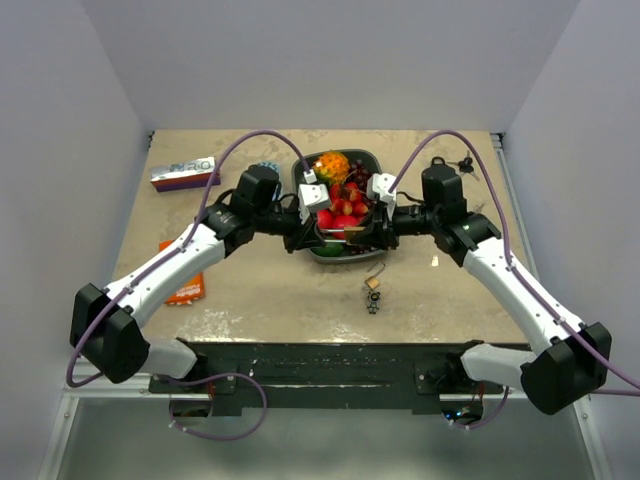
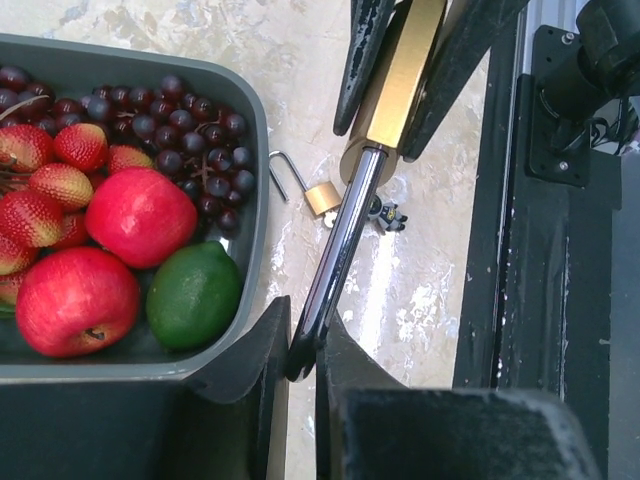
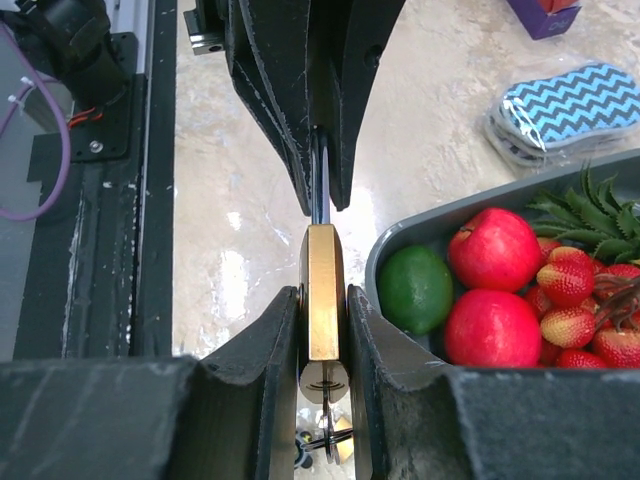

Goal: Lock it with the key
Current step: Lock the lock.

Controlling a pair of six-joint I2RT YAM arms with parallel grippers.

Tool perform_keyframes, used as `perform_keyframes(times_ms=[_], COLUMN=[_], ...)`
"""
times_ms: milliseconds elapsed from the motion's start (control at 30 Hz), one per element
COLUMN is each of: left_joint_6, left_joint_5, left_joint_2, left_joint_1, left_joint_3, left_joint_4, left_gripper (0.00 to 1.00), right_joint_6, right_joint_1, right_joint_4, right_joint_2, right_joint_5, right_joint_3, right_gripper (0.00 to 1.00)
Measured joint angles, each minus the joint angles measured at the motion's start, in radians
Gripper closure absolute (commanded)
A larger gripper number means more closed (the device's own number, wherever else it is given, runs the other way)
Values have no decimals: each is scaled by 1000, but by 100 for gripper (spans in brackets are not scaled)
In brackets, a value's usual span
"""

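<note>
A large brass padlock hangs in the air between my two grippers, in front of the fruit tray. My right gripper is shut on its brass body. My left gripper is shut on the end of its steel shackle, which stands drawn out of the body. A key sits in the keyhole at the body's bottom, with a ring hanging from it. In the top view the grippers meet over the tray's near edge.
A grey tray of plastic fruit lies behind the grippers. A small brass padlock, shackle open, lies on the table with a small dark object beside it. A box, an orange packet and patterned sponges lie to the left.
</note>
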Motion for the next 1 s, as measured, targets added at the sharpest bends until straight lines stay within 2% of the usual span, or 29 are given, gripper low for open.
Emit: perform_keyframes(times_ms=[100,200,233,300,400,433,633,867,1000], left_joint_6=[14,10,8,15,66,105,366,505,512], left_joint_5=[2,17,28,79,185,200,272,282,281], left_joint_2=[-10,-36,-45,-63,-74,-84,-142,-146,-146], left_joint_1=[0,5,11,28,35,34,48,105,132], left_joint_3=[0,-20,-31,-53,-57,-54,-50,-68,-86], left_joint_4=[-13,-1,11,24,67,51,-58,-167,-192], left_gripper=[100,100,100,100,100,100,100,100,100], right_joint_6=[-40,-74,-80,-93,-136,-158,-272,-387,-422], right_joint_1=[0,0,0,2,13,18,-19,-69,-76], right_joint_4=[-61,-119,-129,-151,-178,-210,-369,-533,-589], right_joint_2=[17,23,23,23,43,53,67,61,39], right_joint_5=[-8,-23,-26,-42,-65,-73,-78,-64,-40], right_joint_3=[39,78,84,96,121,126,139,210,211], right_gripper=[100,89,74,66,45,35,11,12,27])
